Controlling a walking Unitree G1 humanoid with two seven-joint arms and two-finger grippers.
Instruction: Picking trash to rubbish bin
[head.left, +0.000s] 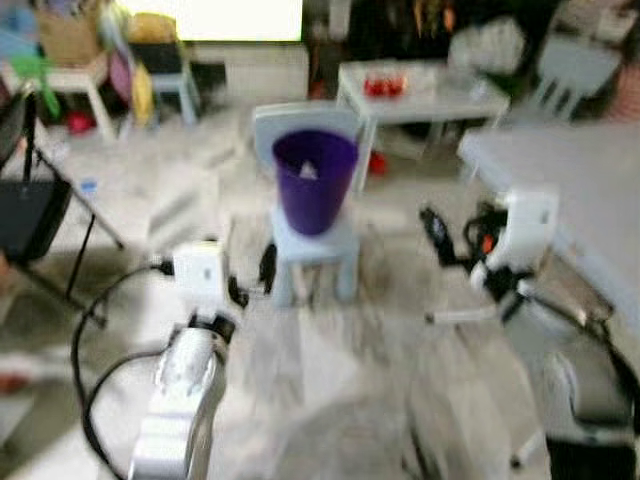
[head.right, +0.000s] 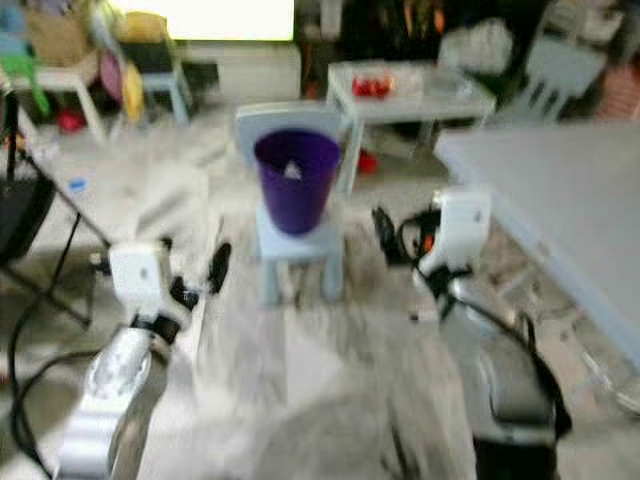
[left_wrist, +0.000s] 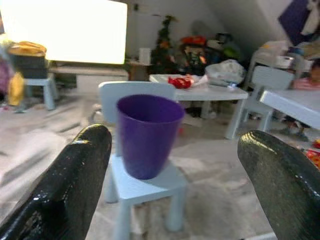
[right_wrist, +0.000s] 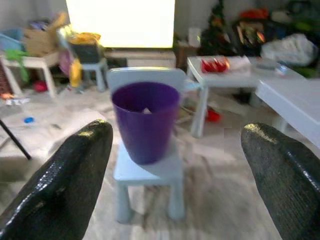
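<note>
Standing upright on a small pale blue chair (head.left: 312, 250), the purple bin (head.left: 315, 180) points its open mouth straight up, its long axis vertical, narrowing toward the base. A pale scrap (head.left: 309, 171) lies inside it. The chair's backrest rises just behind the bin.

I hold my left gripper (left_wrist: 175, 165) toward the bin with its two black fingers (left_wrist: 75, 170) spread wide and nothing between them. My right gripper (right_wrist: 185, 165) faces the bin too, fingers (right_wrist: 70, 170) wide apart and empty. In the head views both arms reach forward, the left arm (head.left: 185, 390) low on the left with a black cable (head.left: 100, 340) looping beside it, the right arm (head.left: 520, 250) on the right.

A grey table (head.left: 570, 170) runs close along my right arm, its edge near the wrist. A white low table (head.left: 420, 95) with red items (head.left: 384, 86) stands behind the chair. A black folding stand (head.left: 40, 220) sits at far left. Bare pale floor (head.left: 330, 370) lies open between me and the chair. The head views are blurred.
</note>
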